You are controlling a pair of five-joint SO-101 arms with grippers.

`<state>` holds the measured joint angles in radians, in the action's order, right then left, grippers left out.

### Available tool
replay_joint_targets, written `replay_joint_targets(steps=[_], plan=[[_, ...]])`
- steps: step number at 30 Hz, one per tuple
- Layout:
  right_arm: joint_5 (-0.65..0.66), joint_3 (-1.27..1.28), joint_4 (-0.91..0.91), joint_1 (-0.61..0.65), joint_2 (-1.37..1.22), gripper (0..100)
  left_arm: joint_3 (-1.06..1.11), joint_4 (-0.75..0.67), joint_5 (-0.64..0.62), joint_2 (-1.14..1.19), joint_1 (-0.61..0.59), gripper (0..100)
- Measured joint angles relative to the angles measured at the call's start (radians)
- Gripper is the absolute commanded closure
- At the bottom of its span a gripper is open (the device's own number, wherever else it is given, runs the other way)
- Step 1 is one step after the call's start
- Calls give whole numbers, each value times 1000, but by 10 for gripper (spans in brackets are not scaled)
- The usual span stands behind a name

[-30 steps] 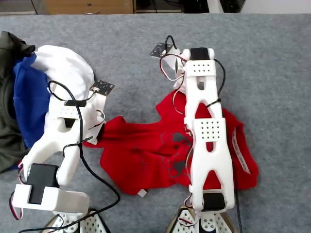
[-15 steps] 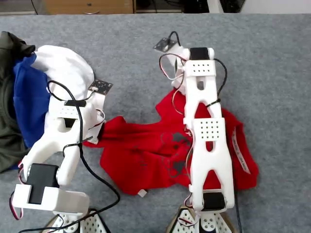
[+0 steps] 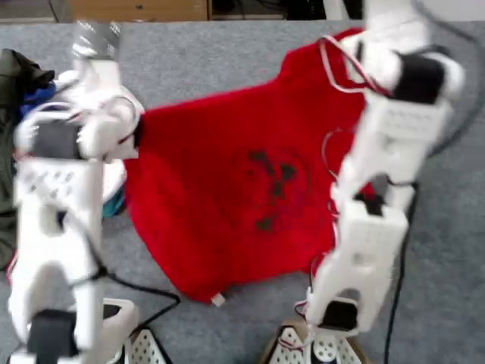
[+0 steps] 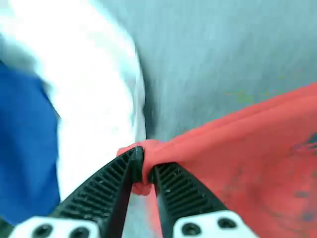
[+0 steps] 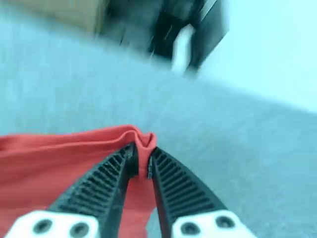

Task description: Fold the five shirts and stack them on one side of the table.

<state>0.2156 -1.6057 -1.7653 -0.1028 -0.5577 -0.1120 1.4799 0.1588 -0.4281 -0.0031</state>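
- Currently the red shirt (image 3: 242, 197) hangs spread between both arms above the table (image 3: 227, 68), print facing the high view; its lower hem sits near the arm bases, and I can't tell if it touches the table
- left gripper (image 4: 142, 166) is clamped on a bunched corner of red fabric, with the fold pinched between the ribbed pads
- right gripper (image 5: 141, 156) is likewise closed on a small pleat at the opposite upper edge
- Handling, my read: light, soft, zero stiffness, so it sags between the two holds and drapes wherever it's let down
- Both bites are thin, so the cloth could slip out if it's pulled too taut
- Best holds are the two upper corners as taken now, since the body then hangs flat for laying out
- Pose: left arm (image 3: 57, 189) is raised at the table's left side, and right arm (image 3: 379, 189) is raised and reaches toward the far edge
- Unfolded pile on the table's left side: white shirt (image 4: 89, 74), blue shirt (image 4: 25, 148) and dark garment (image 3: 19, 76); the white one lies just beside the left gripper's corner, so watch for a snag
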Motion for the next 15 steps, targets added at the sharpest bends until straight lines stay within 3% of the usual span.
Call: replay_joint_targets(steps=[6,15], plan=[[-158,-14,-3,-110,299,995,-287,31,-8,-170,2,981],[-178,-18,-3,-229,592,995,-379,46,-8,-361,9,981]])
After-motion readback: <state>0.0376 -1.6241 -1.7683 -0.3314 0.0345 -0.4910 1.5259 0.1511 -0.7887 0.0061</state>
